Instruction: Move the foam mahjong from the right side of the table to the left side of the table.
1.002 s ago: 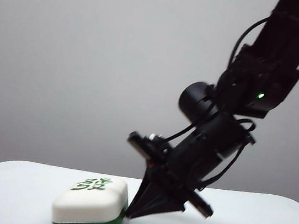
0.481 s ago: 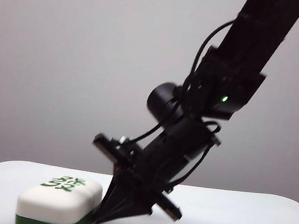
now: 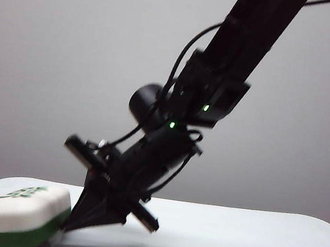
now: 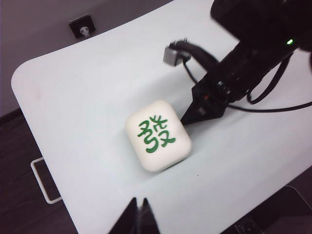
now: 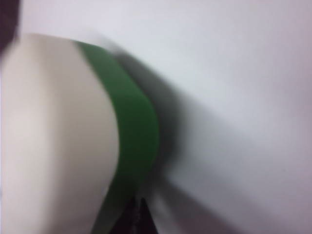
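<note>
Risk for you: right pincer (image 3: 70,226), closed to a point against the foam mahjong (image 3: 20,215) at the worktop (image 3: 246,245) left end, may overshoot the edge; left pincer (image 4: 138,207), closed, hovers above.

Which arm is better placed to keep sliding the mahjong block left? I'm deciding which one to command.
The right. Its claw is closed to a point against the foam mahjong on the table. The left claw hangs above, apart from the block.

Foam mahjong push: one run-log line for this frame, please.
right claw: shut, tip against foam mahjong | block flat on table, left part | left claw: shut, apart, above table edge
</note>
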`<state>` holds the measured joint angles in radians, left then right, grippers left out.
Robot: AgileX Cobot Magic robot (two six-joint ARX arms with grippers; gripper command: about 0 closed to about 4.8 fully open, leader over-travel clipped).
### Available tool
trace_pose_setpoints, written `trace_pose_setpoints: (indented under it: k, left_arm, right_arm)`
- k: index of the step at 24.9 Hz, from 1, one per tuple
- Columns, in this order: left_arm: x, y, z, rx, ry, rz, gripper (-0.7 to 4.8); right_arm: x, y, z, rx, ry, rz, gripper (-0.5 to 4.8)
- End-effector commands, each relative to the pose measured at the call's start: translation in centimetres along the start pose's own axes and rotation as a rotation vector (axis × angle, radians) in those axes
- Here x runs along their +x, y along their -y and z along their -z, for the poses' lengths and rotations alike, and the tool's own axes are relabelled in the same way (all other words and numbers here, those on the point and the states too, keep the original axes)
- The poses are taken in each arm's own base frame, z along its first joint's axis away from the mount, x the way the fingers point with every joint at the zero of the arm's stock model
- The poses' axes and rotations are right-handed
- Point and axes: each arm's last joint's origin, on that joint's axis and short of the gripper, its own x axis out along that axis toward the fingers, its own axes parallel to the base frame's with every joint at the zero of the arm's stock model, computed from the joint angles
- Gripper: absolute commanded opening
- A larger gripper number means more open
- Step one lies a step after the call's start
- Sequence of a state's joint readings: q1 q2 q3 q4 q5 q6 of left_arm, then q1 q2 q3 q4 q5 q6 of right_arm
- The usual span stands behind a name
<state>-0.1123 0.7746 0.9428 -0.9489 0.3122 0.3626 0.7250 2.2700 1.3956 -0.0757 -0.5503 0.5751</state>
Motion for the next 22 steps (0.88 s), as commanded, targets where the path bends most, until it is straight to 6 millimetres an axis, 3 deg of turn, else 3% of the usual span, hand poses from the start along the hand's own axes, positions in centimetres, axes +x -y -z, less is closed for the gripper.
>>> trace_pose_setpoints:
  k: [1, 4, 16, 22]
  left_arm:
    - [-0.4, 0.2, 0.1, -0.002, 0.005, 0.005, -0.05]
    - [-0.7, 0.4, 0.3, -0.001, 0.009, 0.003, -0.05]
    - [-0.7, 0.5, 0.5, -0.009, -0.014, 0.012, -0.05]
    - [-1.0, 0.6, 0.6, -0.007, -0.006, 0.016, -0.05]
  right_arm:
    - [0.7, -0.7, 0.0, -0.005, -0.02, -0.02, -0.05]
    - [0.9, -1.7, -0.4, -0.016, -0.004, -0.028, -0.05]
    - [1.8, -1.9, -0.6, 0.019, 0.035, -0.05, -0.05]
    - [2.8, -3.1, -1.0, 0.015, 0.048, -0.095, -0.05]
